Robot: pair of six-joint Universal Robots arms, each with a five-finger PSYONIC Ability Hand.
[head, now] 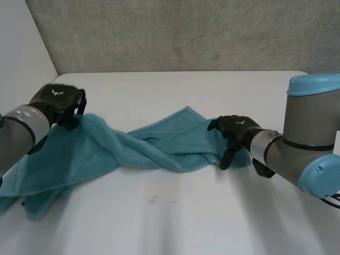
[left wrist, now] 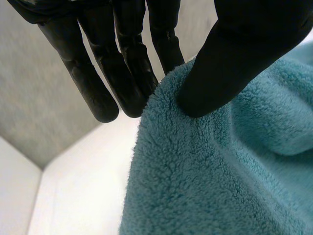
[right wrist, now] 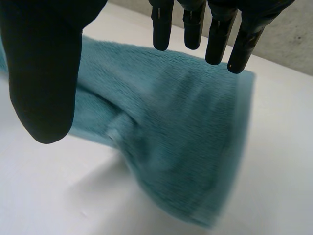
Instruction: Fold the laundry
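Head view: even, diffuse light, fairly bright, no single source evident. White worktop (head: 175,223) reads bright, no glare spots. Wall (head: 186,32) across the top of the frame is dimmer and mottled. Soft-edged shadow under the lower edge of the towel (head: 159,146) at centre frame. Faint sheen on the light-blue cap (head: 313,85) at right.

Left wrist view: dull highlights along the left hand (left wrist: 234,58); towel folds shade darker away from the thumb.

Right wrist view: right hand (right wrist: 44,73) near flat black; pale shadow on the worktop beneath the raised towel, beside the thumb.
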